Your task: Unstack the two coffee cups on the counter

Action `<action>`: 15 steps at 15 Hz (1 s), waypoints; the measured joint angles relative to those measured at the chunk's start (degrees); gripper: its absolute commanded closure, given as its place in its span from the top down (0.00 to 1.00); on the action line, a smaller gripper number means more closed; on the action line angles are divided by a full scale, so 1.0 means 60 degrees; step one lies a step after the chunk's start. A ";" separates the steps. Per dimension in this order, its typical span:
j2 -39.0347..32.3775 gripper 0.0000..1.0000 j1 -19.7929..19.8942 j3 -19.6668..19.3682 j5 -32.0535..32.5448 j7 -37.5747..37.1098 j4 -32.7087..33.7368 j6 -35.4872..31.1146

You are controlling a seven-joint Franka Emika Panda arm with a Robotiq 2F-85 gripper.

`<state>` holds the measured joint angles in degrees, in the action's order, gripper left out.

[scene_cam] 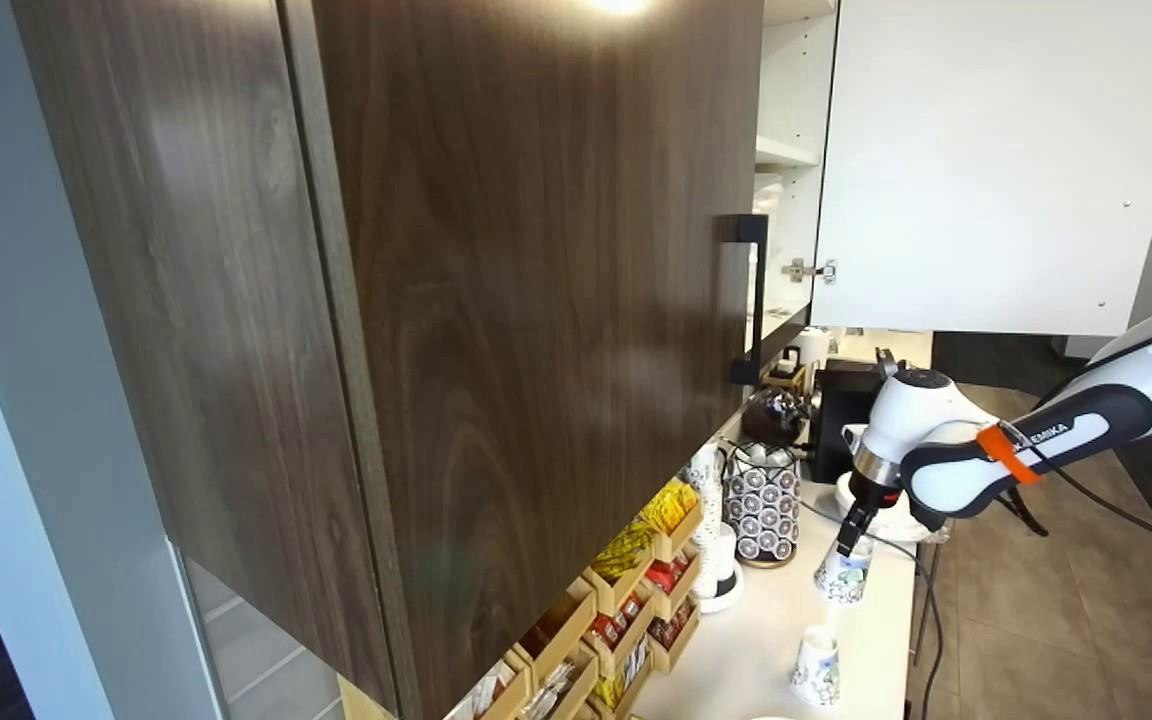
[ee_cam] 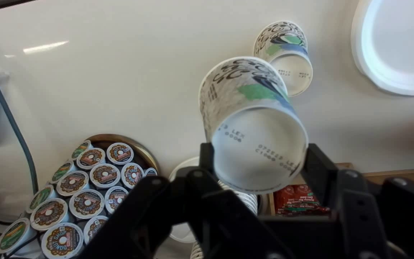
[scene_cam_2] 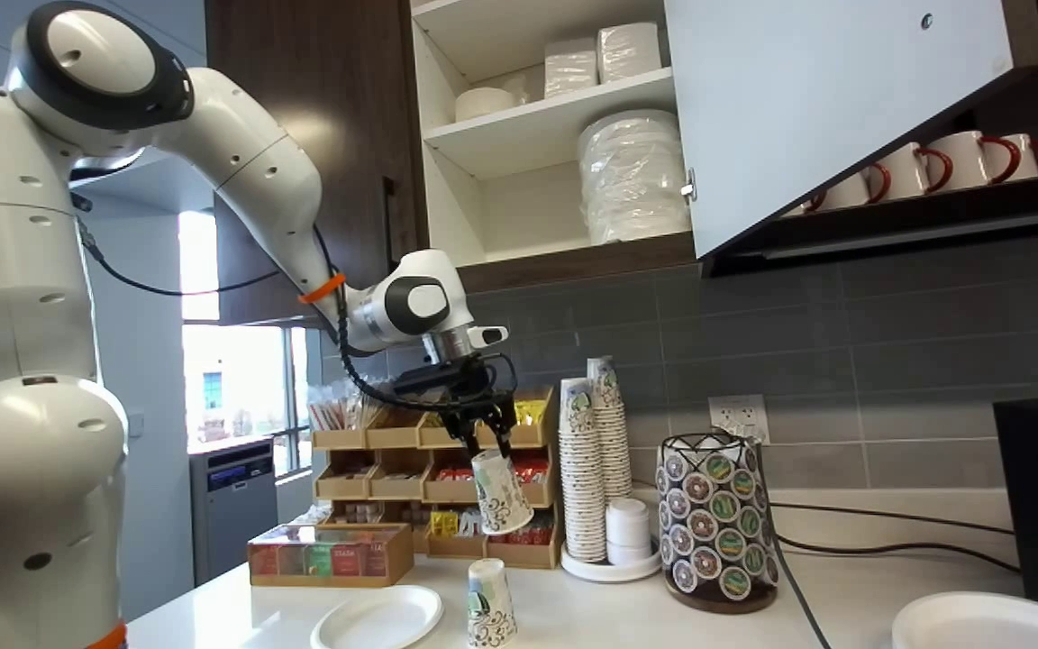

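Along the left of an exterior view, a white Franka Panda arm (scene_cam_2: 267, 180) arches up and over, an orange band (scene_cam_2: 323, 288) around its forearm, and reaches down above the pale counter (scene_cam_2: 609, 622). At the counter's left sits a tea box (scene_cam_2: 401, 557) with a clear top and coloured packets (scene_cam_2: 348, 559) inside; in front of it and a little to the right lies a white plate (scene_cam_2: 379, 622). Behind these, a tiered wooden rack (scene_cam_2: 451, 491) holds red and yellow packets (scene_cam_2: 532, 471) in its compartments. Next, just right of the plate, comes the standing paper coffee cup (scene_cam_2: 490, 604), upside down on the counter with its narrow base uppermost. Higher up, and apart from it in both exterior views, hangs the raised paper coffee cup (scene_cam_2: 501, 494), also base up but tilted, held by the black Robotiq gripper (scene_cam_2: 488, 451). In the wrist view the fingers (ee_cam: 322, 169) press against opposite sides of this cup near its base, pinching it between them. Farther right, two tall nested stacks of paper cups (scene_cam_2: 582, 487) stand on a round white tray (scene_cam_2: 609, 572) with a short stack of white containers (scene_cam_2: 629, 532) just beside them. Then comes a wire coffee-pod holder (scene_cam_2: 708, 605) ringed with pods (scene_cam_2: 718, 466); in the wrist view one of their lids (ee_cam: 63, 239) reads "Donut Shop". At the far right, white mugs (scene_cam_2: 960, 167) with red handles line a shelf (scene_cam_2: 978, 212), and a white dish (scene_cam_2: 987, 622) rests on the counter below.
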<state>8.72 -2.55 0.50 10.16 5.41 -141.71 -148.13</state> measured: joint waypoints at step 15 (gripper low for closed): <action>-0.3626 0.38 0.1128 -0.0718 -0.1010 0.1161 0.1609 -0.0521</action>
<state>-13.04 4.22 -3.81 4.10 12.37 -132.05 -151.26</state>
